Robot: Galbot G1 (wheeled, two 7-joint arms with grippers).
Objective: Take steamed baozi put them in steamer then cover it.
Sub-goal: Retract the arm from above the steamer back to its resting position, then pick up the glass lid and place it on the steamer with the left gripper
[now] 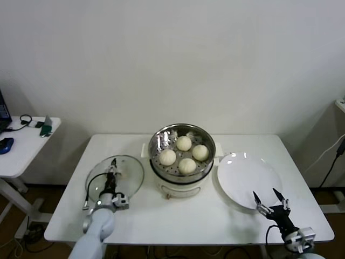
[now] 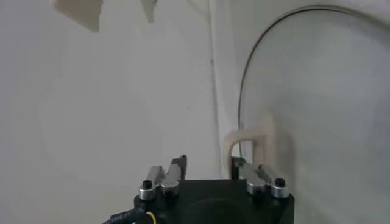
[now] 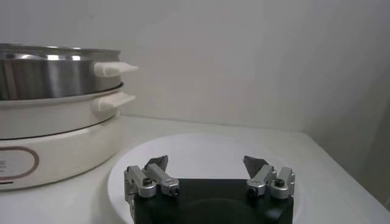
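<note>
Four cream-white baozi [image 1: 184, 143] [image 1: 200, 152] [image 1: 167, 157] [image 1: 187, 165] sit inside the shiny steamer [image 1: 161, 141] at the table's middle; its steel wall also shows in the right wrist view [image 3: 49, 73]. The clear glass cover [image 1: 126, 178] lies flat on the table left of the steamer. My left gripper [image 1: 112, 168] is low over the cover, open. In the left wrist view my left gripper [image 2: 208, 164] has its jaws apart just short of the pale handle [image 2: 250, 137]. My right gripper [image 1: 267, 196] [image 3: 206, 163] is open and empty over the near edge of the white plate [image 1: 245, 172].
The steamer stands on a white cooker base [image 1: 180, 189] [image 3: 55, 146]. The white plate [image 3: 201, 149] lies bare to the right of it. A small side table [image 1: 29, 143] with cables and gadgets stands at the far left. The table's front edge is close below my right gripper.
</note>
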